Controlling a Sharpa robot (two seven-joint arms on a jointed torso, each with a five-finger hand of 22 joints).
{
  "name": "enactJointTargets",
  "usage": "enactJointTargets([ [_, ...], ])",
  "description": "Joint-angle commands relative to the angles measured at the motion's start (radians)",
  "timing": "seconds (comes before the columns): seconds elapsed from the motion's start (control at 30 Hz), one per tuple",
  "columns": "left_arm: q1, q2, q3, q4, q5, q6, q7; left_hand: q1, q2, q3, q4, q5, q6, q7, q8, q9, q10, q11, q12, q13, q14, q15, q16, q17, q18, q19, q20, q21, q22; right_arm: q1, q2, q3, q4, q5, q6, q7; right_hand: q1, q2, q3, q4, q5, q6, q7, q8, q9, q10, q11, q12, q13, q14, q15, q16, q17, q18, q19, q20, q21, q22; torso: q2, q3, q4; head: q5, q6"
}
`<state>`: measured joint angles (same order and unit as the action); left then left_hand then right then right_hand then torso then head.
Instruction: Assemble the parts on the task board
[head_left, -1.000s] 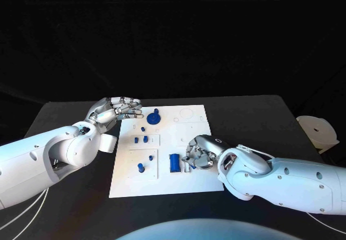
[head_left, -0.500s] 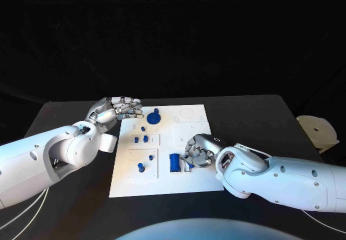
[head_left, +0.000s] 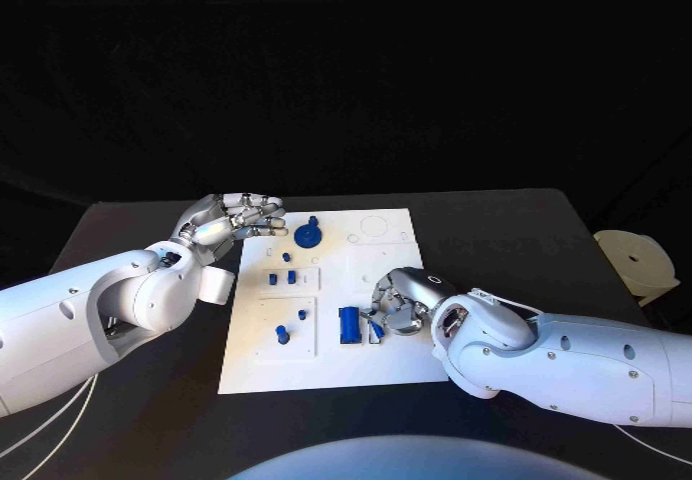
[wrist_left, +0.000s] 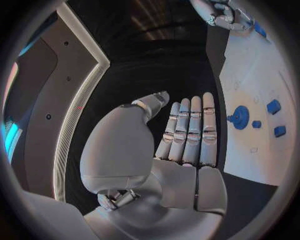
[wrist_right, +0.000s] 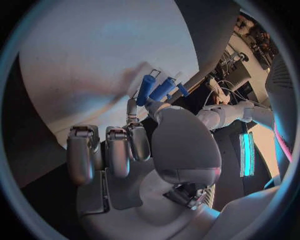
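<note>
Pinching, seemingly, a smooth blue peg (wrist_right: 164, 89): right hand (head_left: 400, 302); left hand (head_left: 231, 219) flat-fingered, unladen.

task board (head_left: 325, 365) mid worktop (head_left: 144, 225) | left robot hand (head_left: 231, 218) at board's far-left corner | right robot hand (head_left: 400, 303) over its right side, parts (head_left: 348, 325) just left of it

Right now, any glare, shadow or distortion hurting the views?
Head view: evenly lit, task board bright but readable. Left wrist view: fisheye bends the board edge; left robot hand sharp. Right wrist view: coloured wash and soft shadow on the board; right robot hand pinches a blue part.
</note>
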<state>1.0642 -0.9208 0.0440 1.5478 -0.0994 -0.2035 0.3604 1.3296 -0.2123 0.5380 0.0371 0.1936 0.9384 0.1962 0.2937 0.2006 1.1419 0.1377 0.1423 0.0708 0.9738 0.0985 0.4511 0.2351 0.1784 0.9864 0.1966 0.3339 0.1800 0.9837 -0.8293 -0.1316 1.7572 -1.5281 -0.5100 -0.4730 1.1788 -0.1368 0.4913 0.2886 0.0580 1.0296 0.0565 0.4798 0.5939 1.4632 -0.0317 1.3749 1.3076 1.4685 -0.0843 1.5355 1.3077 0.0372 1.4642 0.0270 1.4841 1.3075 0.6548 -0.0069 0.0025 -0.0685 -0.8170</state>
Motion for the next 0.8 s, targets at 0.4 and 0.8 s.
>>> enactJointTargets([
  [0.4,0.0,-0.001,0.001,0.005,0.004,0.024,-0.005,-0.004,0.008,0.0,0.003,0.003,-0.004,0.007,-0.006,-0.002,0.0,0.006,-0.005,0.0,-0.002,0.005,-0.005,0.002,0.002,0.003,0.005,-0.006,-0.002,-0.006,-0.013,-0.002,0.022,-0.032,0.033,-0.035,-0.026,0.023,0.011,-0.001,-0.003,0.045,-0.028,0.011,0.007,0.045,-0.009,0.028,0.138,0.092,-0.013,0.016,0.208,-0.025,0.085,-0.01,0.03,0.247,0.0,0.0001,-0.0004,0.003,-0.002],
  [0.8,0.0,-0.002,0.001,0.005,0.004,0.026,-0.007,-0.004,0.008,0.0,0.003,0.003,-0.004,0.007,-0.006,-0.002,0.0,0.006,-0.005,0.0,-0.002,0.005,-0.005,0.002,0.002,0.003,0.005,-0.006,-0.002,-0.006,-0.019,-0.002,0.022,-0.034,0.051,-0.038,-0.038,0.012,0.006,-0.005,-0.004,0.042,-0.028,0.01,0.007,0.043,-0.009,0.02,0.133,0.091,-0.013,0.014,0.204,-0.023,0.082,-0.012,0.022,0.245,0.0,0.0001,-0.0007,0.002,-0.003],
])
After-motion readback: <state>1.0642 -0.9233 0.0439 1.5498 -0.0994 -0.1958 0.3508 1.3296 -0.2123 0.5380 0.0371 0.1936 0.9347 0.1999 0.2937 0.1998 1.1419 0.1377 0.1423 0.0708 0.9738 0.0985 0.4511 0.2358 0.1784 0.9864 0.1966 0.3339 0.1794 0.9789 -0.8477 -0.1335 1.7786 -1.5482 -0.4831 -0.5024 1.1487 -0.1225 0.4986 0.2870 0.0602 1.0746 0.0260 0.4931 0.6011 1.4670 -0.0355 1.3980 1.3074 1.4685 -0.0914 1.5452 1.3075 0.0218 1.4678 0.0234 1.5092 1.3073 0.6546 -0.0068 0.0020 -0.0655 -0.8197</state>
